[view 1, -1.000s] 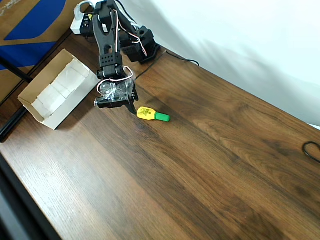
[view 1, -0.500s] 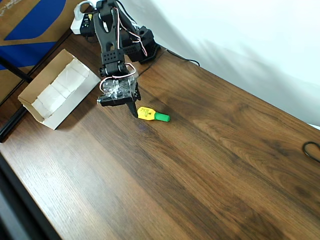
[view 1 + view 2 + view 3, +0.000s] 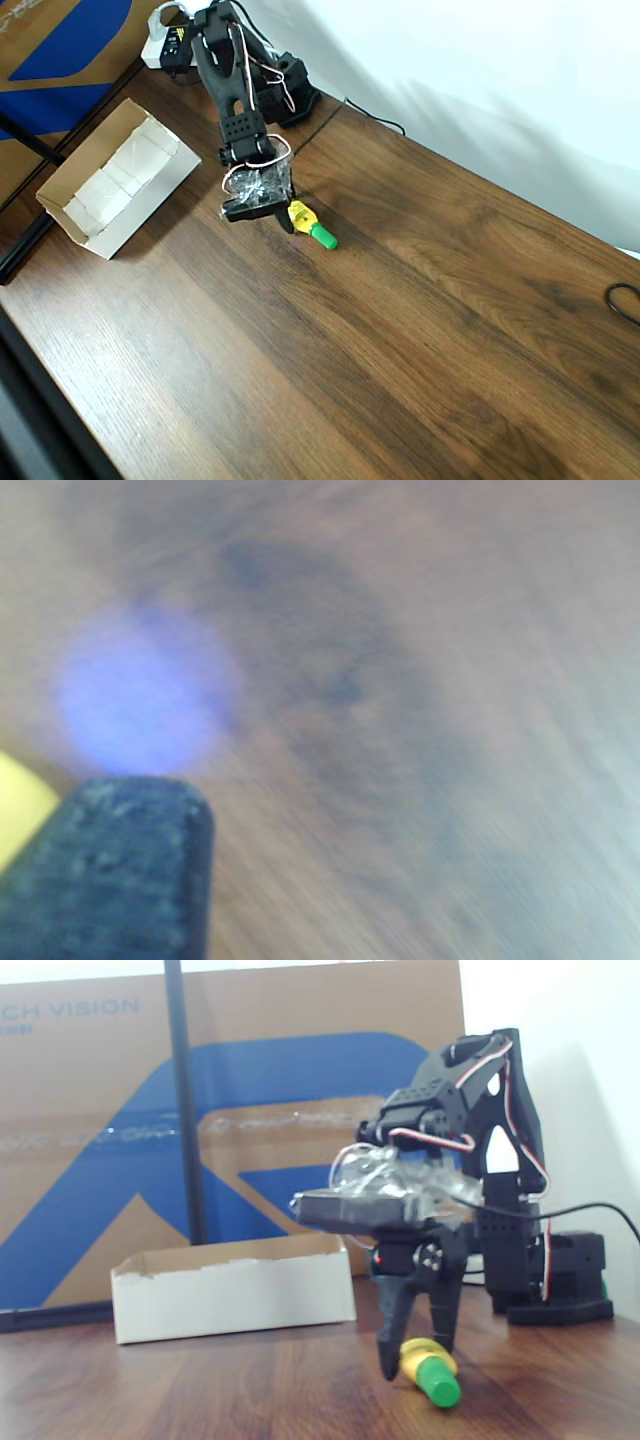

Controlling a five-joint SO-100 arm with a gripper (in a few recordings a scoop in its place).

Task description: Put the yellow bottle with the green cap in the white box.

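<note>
A: While the arm leans down over the brown wooden counter (image 3: 420, 330), where does the tool (image 3: 418, 1360) stand?

B: It points down at a slant, with its 2 dark fingers (image 3: 388, 1335) spread apart and their tips at or just above the wood. In the overhead view the tool (image 3: 290, 217) sits at the end of the black arm (image 3: 232, 80), under a bundle of clear tape and white and red wires.

A: And the bottle?

B: The yellow bottle with the green cap (image 3: 430, 1368) lies on its side on the counter between the spread fingers. Its yellow body is at the tips and its green cap pokes out past them toward the camera in the fixed view. From above, the bottle (image 3: 312, 225) lies just beside the tool, cap pointing away from the arm's base.

A: Is it pinched?

B: No, the tool is released. The fingers straddle the bottle with a gap showing, and I cannot tell whether either one touches it.

A: The wrist view?

B: Blurred. 1 dark finger (image 3: 110, 870) fills the lower left corner, a sliver of yellow (image 3: 18, 810) sits beside it, and a pale bluish glare lies on the wood.

A: Where is the box?

B: The white box (image 3: 75, 222) rests well apart from the tool, beyond the arm on the side away from the bottle, open top up. Behind it in the fixed view stands blue-and-brown cardboard (image 3: 100, 1160).
</note>
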